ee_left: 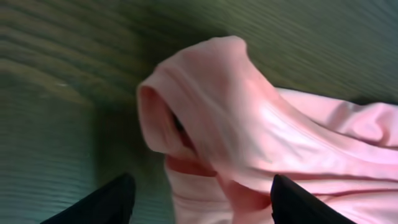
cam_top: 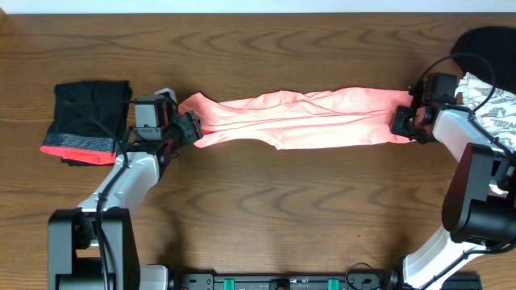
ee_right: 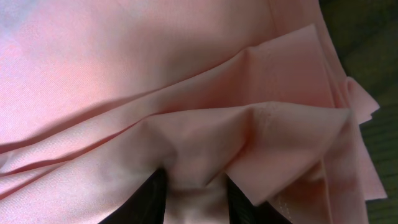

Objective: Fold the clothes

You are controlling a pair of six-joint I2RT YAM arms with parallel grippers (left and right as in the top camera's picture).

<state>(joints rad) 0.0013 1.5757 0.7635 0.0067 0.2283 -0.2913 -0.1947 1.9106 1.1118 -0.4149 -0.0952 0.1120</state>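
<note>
Brown wood-grain table (cam_top: 266,201) fills the overhead view. A pink garment (cam_top: 306,119) lies across the table's middle, slightly toward its far edge, drawn into a long, thin band with soft creases running along it. Its long axis runs from the table's left side to its right side. The left gripper (cam_top: 187,129) sits at the band's bunched left end and the right gripper (cam_top: 401,121) at its right end. A banded garment (cam_top: 85,121), black with a red-grey hem, lies folded at the table's left end. A white garment (cam_top: 496,113) with grey print and a black garment (cam_top: 492,44) lie at the table's far right corner.

From the left wrist, the pink garment (ee_left: 249,124) shows a rolled, smooth end resting on the table (ee_left: 50,93). The left gripper (ee_left: 202,180) is released, jaws spread wide with the cloth lying loose between them.

From the right wrist, the pink garment (ee_right: 155,74) fills the picture in layered folds. The right gripper (ee_right: 194,180) is partly open, with a fold of it between its jaws.
</note>
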